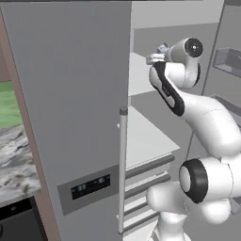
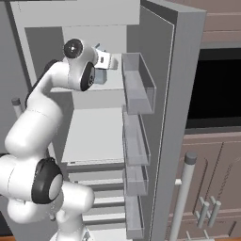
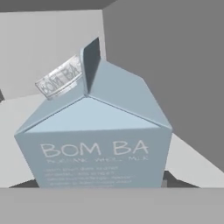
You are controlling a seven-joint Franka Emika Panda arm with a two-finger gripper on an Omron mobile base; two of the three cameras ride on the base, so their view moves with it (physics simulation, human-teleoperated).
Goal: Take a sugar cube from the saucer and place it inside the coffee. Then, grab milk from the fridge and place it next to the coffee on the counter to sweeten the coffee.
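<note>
A: The arm reaches deep into the open fridge (image 2: 164,70), and the gripper (image 2: 104,62) is up at the top white shelf (image 2: 101,124), right at the milk carton (image 3: 94,135).

B: Has it got hold of the carton?

A: I can't tell — in the hand view the carton's "BOM BA" face sits close and square in front of the camera, but the fingertips are hidden behind the lower edge. The jaws look partly closed, about carton width; whether they bear on the sides isn't visible.

B: So what could go wrong?

A: If the hold is low or only grazing, I'd judge the carton could tip or slip as it lifts off the shelf, being taller than it is wide. And the way out is narrow — the door bins (image 2: 138,87) stand just beside the wrist, so a wide swing could knock the carton against them.

B: And the counter?

A: The marbled counter (image 1: 14,157) lies well to the left, beyond the closed fridge door (image 1: 70,94).
</note>
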